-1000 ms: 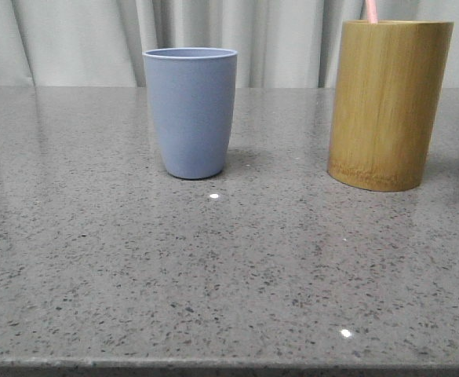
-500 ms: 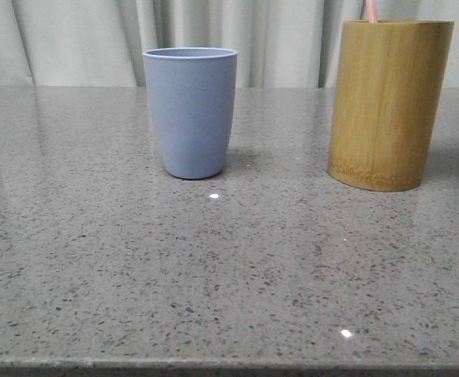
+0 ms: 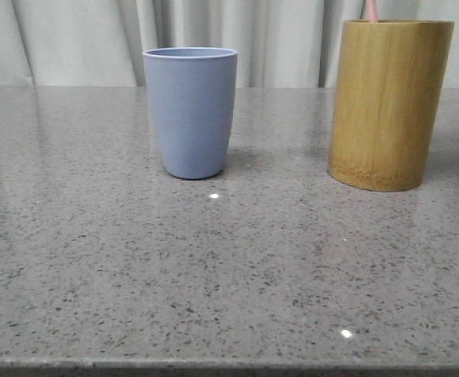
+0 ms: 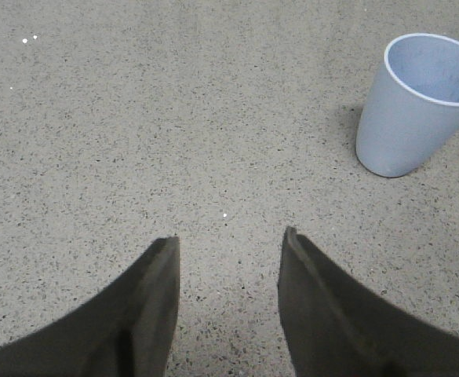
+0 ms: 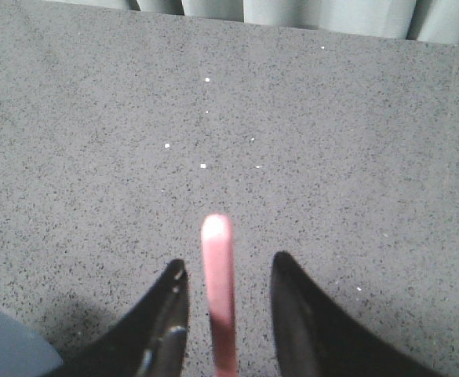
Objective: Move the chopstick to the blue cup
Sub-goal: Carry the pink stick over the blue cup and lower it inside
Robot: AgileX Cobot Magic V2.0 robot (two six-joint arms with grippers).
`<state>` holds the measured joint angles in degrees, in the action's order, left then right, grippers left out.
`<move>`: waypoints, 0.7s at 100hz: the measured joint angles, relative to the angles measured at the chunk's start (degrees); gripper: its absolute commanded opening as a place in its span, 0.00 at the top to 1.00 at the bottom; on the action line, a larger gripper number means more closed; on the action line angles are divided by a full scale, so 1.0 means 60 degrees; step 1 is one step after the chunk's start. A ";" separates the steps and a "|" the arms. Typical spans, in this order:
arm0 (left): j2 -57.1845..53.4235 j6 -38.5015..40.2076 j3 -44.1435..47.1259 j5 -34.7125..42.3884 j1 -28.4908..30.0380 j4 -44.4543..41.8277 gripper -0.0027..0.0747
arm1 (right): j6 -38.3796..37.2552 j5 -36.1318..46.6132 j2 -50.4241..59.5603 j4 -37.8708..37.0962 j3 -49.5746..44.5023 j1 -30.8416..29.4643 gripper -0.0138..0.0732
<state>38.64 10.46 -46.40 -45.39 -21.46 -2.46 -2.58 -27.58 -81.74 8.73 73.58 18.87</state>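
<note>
The pale pink chopstick pokes up out of the tan bamboo holder at the back right of the table. In the right wrist view the chopstick stands between the fingers of my right gripper, which is open, with a gap on each side of the stick. The blue cup stands upright to the left of the holder. My left gripper hangs open over bare table with nothing between its fingers, and the blue cup is off to one side of it.
The speckled grey stone table runs wide in front of both cups. Pale curtains hang behind its far edge. A grey-blue rim edge shows beside my right gripper's finger.
</note>
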 measured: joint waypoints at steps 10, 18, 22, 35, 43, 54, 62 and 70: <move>0.0000 0.0000 0.0000 0.0000 0.0000 0.0000 0.59 | 0.0000 0.0086 0.0000 0.0000 0.0006 0.0000 0.73; 0.0000 0.0017 0.0000 0.0000 0.0000 0.0000 0.59 | 0.0000 0.0112 0.0000 0.0000 0.0006 0.0000 0.80; 0.0000 0.0011 0.0000 0.0000 0.0000 0.0000 0.59 | 0.0000 0.0137 0.0000 0.0007 0.0006 0.0000 0.82; 0.0000 0.0011 0.0000 0.0000 0.0000 0.0000 0.59 | 0.0000 0.0172 0.0000 0.0007 0.0006 0.0000 0.86; 0.0000 0.0011 0.0000 0.0000 0.0000 0.0000 0.59 | 0.0000 0.0172 0.0000 0.0007 0.0006 0.0000 0.86; 0.0000 0.0011 0.0000 0.0000 0.0000 0.0000 0.59 | 0.0000 0.0172 0.0000 0.0007 0.0064 0.0000 0.86; 0.0000 0.0011 0.0000 0.0000 0.0000 0.0000 0.59 | 0.0000 0.0152 0.0000 0.0007 0.0229 0.0000 0.86; 0.0000 0.0011 0.0000 0.0000 0.0000 0.0000 0.59 | 0.0000 0.0074 0.0040 0.0007 0.0465 0.0000 0.86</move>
<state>38.64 10.53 -46.40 -45.39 -21.46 -2.46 -2.58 -27.14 -81.50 8.77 76.37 18.87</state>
